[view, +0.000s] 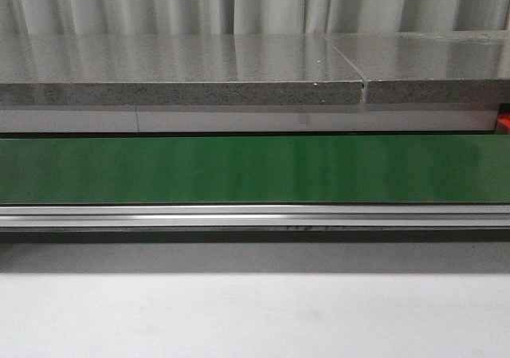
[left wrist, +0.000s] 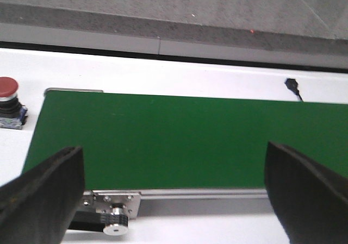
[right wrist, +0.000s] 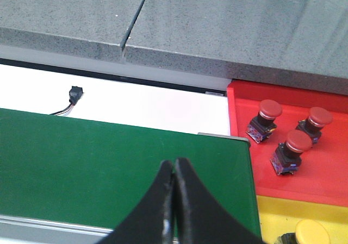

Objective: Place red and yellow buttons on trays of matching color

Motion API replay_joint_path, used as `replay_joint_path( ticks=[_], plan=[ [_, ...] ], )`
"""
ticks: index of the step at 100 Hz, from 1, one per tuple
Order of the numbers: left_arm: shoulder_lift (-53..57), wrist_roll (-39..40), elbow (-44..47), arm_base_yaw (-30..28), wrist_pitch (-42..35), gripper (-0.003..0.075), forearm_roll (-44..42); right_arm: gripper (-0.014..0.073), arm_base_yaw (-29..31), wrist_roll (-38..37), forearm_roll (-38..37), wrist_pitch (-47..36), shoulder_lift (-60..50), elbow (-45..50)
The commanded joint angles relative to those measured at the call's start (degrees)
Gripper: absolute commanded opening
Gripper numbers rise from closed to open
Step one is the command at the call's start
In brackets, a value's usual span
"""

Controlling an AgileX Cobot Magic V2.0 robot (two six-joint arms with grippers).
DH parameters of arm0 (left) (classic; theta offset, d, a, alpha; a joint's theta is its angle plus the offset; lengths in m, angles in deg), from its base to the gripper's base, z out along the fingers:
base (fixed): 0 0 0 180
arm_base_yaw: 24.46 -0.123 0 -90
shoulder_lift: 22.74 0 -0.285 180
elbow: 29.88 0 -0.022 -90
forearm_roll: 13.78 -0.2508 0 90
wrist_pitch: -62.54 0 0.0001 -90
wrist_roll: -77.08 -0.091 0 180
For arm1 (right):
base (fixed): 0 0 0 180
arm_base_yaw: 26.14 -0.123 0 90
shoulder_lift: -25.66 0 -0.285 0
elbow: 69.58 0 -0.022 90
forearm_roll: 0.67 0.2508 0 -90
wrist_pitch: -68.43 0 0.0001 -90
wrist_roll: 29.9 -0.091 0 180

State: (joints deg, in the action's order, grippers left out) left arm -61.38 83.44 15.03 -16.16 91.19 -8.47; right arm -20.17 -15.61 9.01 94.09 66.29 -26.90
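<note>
Backdrop: I see pale curtains (view: 255,3) behind a grey speckled stone counter (view: 175,67) with a seam toward its right.
Surface: a green belt (view: 255,169) runs across my front view, with a metal rail (view: 255,216) along its near edge and a white tabletop (view: 255,318) nearer still.
Left claw (left wrist: 174,192): released; its two black fingers (left wrist: 43,195) stand wide apart over the belt's near edge, with nothing between them.
Right claw (right wrist: 174,200): clenched; its tips meet over the belt and I see nothing pinched there.
Red tray (right wrist: 288,146): just past the belt's end in the right wrist view; three red buttons (right wrist: 266,119) lie in it, close together. From the front only a red sliver (view: 504,121) shows at the right edge.
Yellow tray (right wrist: 283,217): touching the red tray's side; one yellow button (right wrist: 311,232) sits in it, cut off by the frame.
Stray button (left wrist: 10,100): a red-capped one stands on the white table beside the belt's end, seen only from the left wrist.
Cable plug (right wrist: 74,93): small, black, on the white strip beyond the belt; detail too fine for me to read.
Arms: neither appears in my front view.
</note>
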Motion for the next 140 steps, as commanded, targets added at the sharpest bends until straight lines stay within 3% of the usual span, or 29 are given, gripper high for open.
replay_joint_path(
  ticks=[1, 40, 95, 140],
  plan=[
    [-4.00, 4.54, -4.97, -2.92, -4.73, 0.0662, -2.03, -0.0068, -0.12, 0.40, 0.12, -3.94, -0.06, -1.53],
    [-30.15, 4.99, -20.22, -21.59, -3.43, 0.0662, 0.33, -0.0068, -0.12, 0.40, 0.12, -3.94, -0.06, -1.53],
    [-63.65, 4.99, -40.33, -22.70, -0.61, 0.0662, 0.48, -0.0068, -0.12, 0.40, 0.12, -3.94, -0.06, -1.53],
    [-76.27, 5.08, -48.69, -23.01, 0.47, 0.0662, 0.48, -0.0068, -0.12, 0.40, 0.12, -3.94, -0.06, -1.53]
  ],
)
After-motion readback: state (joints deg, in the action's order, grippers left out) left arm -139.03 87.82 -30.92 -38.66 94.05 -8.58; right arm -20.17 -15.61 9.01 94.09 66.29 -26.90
